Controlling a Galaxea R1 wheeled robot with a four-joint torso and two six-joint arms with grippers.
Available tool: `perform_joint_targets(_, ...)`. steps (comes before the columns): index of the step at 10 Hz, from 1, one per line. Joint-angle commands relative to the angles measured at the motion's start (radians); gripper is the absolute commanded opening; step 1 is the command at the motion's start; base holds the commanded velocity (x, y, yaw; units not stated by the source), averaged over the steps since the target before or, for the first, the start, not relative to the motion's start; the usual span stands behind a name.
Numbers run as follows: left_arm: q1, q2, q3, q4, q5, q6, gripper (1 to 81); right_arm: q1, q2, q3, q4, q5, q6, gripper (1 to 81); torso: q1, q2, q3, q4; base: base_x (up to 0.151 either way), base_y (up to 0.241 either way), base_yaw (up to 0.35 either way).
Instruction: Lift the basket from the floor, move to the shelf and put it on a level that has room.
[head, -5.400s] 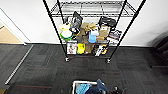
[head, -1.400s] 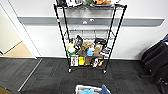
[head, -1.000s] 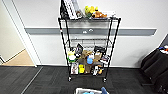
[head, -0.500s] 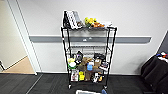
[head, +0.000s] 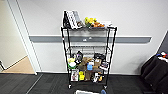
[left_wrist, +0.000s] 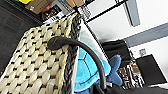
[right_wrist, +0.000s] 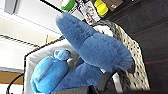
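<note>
A: Where's the basket (left_wrist: 37, 62)?
B: Lifted, its rim at the head view's bottom edge; plush toy (right_wrist: 95, 50) inside. Whether either gripper's fingers clamp it, I can't tell.
A: Any change?
B: The camera has tilted up; the shelf (head: 87, 57) shows its near-empty second level (head: 87, 47), probably room.

Left wrist view: little of the left gripper (left_wrist: 117, 89) shows, a matte black, smooth-surfaced mass at the frame edge; no markings, screws or cables can be made out. Right wrist view: right gripper (right_wrist: 82, 89) is a dark grey to black block with a flat face and a rounded corner, blurred at the frame edge; finish plain, no labels legible.
</note>
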Motion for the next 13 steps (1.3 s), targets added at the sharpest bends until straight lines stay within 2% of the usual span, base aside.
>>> perform_joint_targets(1,-0.138,-0.004,0.085,-0.006,-0.055,-0.013,1.0,0.144,0.004,0.092,-0.038,0.016,-0.012,1.0,0.000,0.000,0.000,0.000,0.000,0.000,0.000)
perform_joint_targets(4,-0.138,-0.003,0.090,-0.006,-0.065,-0.013,1.0,0.142,0.002,0.091,-0.039,0.017,-0.012,1.0,0.000,0.000,0.000,0.000,0.053,0.000,0.000)
perform_joint_targets(13,-0.138,-0.009,0.107,-0.004,-0.072,-0.013,1.0,0.137,-0.010,0.110,-0.038,0.031,-0.012,1.0,-0.002,-0.001,0.001,0.000,0.113,0.000,0.000)
